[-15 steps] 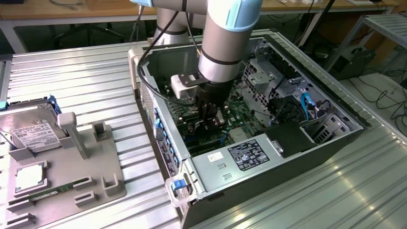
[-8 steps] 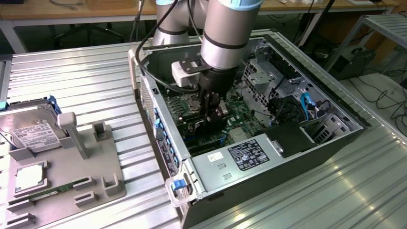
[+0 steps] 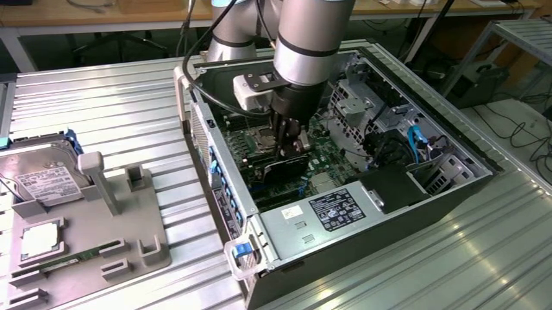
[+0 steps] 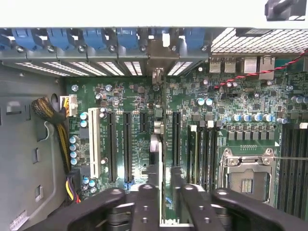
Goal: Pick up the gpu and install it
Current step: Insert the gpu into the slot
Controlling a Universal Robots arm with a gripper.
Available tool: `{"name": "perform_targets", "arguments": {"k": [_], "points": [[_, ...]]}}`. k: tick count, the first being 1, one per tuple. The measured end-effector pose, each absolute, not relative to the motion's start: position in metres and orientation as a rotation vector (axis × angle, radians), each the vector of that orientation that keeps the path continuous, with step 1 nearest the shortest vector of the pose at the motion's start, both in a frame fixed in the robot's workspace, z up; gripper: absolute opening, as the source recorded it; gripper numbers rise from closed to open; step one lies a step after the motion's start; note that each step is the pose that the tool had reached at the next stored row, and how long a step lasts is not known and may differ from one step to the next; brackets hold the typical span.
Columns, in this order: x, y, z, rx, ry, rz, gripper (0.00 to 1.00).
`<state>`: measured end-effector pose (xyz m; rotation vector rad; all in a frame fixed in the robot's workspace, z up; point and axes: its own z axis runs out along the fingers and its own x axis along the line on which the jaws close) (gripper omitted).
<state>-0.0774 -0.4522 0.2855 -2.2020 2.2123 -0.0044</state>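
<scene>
The gripper (image 3: pixel 291 143) is lowered into the open case (image 3: pixel 362 213) and is closing on the gpu (image 3: pixel 286 169), about to pinch the card by its upper edge. In the wrist view the two inner fingers (image 4: pixel 147 204) bracket the thin card (image 4: pixel 159 192), which is seen edge-on, running straight away from the gripper toward the rear slot panel (image 4: pixel 159 57). The card stands upright over the motherboard (image 4: pixel 139 144), roughly in line with the gap between two long black expansion slots (image 4: pixel 127 147). Whether its contact edge has entered a slot cannot be told.

Handling, as a judgement: the card is light, stiff and flat. It should not sag in the grip, but it is thin, so a grip on the edge can let it pivot if the pinch is off-centre. The board surface carries small components and is fragile; hold should be on the bare upper edge near mid-length, where the fingers are now, clear of the contact edge and the bracket end. Seating probably needs a straight push, since a tilted card could bind.

Beside the gripper, toward the exterior view's right, lie the drive cage (image 3: pixel 362 103) and blue cables (image 3: pixel 414 145). Well apart, at the exterior view's left, a grey fixture (image 3: pixel 95 226) on the bench (image 3: pixel 129 110) holds a hard drive (image 3: pixel 41 181).
</scene>
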Motion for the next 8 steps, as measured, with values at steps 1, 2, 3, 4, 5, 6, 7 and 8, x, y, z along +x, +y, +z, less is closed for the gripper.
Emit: {"name": "perform_targets", "arguments": {"k": [1, 2, 3, 4, 5, 6, 7, 8], "points": [[-0.0774, -0.4522, 0.2854, -2.202, 2.212, -0.004, 0.15], [-0.0774, -0.4522, 0.2854, -2.202, 2.212, -0.004, 0.11], [-0.0774, -0.4522, 0.2855, -2.202, 2.212, -0.004, 0.11], [-0.0774, -0.4522, 0.2854, -2.202, 2.212, -0.004, 0.11], [-0.0774, -0.4522, 0.2855, -2.202, 2.212, -0.004, 0.11], [-0.0774, -0.4522, 0.2854, -2.202, 2.212, -0.004, 0.11], [-0.0774, -0.4522, 0.2854, -2.202, 2.212, -0.004, 0.11], [-0.0774, -0.4522, 0.2855, -2.202, 2.212, -0.004, 0.11]]}}
